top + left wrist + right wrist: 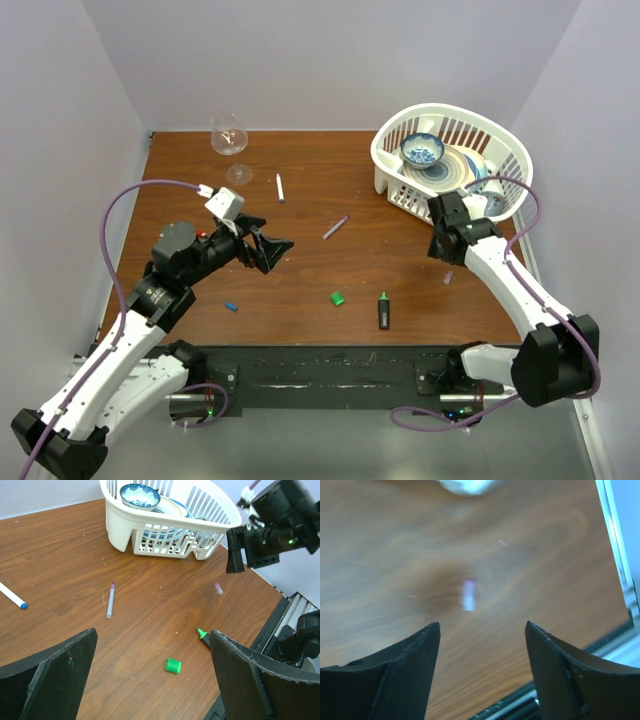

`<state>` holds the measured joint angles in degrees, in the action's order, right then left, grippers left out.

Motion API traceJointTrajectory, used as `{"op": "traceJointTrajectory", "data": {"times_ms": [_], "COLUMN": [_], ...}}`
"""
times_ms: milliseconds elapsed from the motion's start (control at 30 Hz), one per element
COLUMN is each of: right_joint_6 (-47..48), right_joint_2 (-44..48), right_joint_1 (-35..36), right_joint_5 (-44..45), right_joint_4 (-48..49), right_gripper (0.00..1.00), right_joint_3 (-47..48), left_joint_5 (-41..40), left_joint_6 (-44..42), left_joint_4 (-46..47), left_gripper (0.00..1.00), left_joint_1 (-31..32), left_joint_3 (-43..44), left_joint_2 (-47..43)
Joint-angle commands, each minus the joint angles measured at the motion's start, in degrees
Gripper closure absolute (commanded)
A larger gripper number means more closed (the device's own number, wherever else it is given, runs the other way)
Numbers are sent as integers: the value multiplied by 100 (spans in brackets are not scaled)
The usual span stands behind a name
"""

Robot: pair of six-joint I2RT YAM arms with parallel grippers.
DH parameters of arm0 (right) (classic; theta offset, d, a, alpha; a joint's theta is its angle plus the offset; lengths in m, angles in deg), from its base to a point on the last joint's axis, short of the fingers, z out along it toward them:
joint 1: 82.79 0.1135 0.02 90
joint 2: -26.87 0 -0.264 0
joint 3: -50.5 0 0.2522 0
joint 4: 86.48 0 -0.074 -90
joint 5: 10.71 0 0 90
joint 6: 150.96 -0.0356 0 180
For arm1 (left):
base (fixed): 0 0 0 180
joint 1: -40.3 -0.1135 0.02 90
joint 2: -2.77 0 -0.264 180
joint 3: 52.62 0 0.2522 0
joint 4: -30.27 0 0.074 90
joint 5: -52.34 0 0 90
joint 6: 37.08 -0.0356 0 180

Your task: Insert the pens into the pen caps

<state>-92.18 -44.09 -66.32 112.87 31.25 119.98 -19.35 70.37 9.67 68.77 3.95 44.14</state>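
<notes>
Three pens lie on the brown table: a thin white pen (280,187) at the back, a purple-grey pen (336,227) (110,601) in the middle, and a black marker with a green tip (384,310) (202,634) near the front. A green cap (338,298) (173,665) lies left of the marker, and a blue cap (231,306) lies further left. A small pale purple cap (448,277) (468,594) lies at the right, blurred. My left gripper (278,250) (153,631) hangs open above the table. My right gripper (438,246) (482,623) is open, just short of the purple cap.
A white dish basket (392,168) (120,527) holding a blue-patterned bowl (422,150) and plates stands at the back right, close behind my right wrist. A wine glass (228,135) stands at the back left. The table's right edge (615,555) runs close to the purple cap.
</notes>
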Motion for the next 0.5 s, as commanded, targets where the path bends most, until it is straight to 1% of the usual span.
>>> {"op": "traceJointTrajectory", "data": {"times_ms": [0,167,333,433,467], "right_joint_6": [107,178,204,335,371], "right_joint_2": [56,-260,-462,-454,-454], "right_joint_1": [-398,-829,-944,-944,-944], "right_joint_5": [-316,-686,-959,-1257,-1484], "right_joint_4": [393,738,1150,1423,1528], "right_gripper": [34,44,47,48,48], "right_joint_3": [-517,-668,-721,-826,-852], "left_joint_5": [191,226,217,182,156], "left_joint_6": [100,109,109,100,100], "left_joint_4": [296,305,314,305,305], "left_gripper": [0,0,0,0,0], "left_joint_1": [-8,1,-8,-8,-8], "left_joint_3": [-27,-27,-27,-27,-35], "left_joint_2": [-6,-41,-76,-102,-102]}}
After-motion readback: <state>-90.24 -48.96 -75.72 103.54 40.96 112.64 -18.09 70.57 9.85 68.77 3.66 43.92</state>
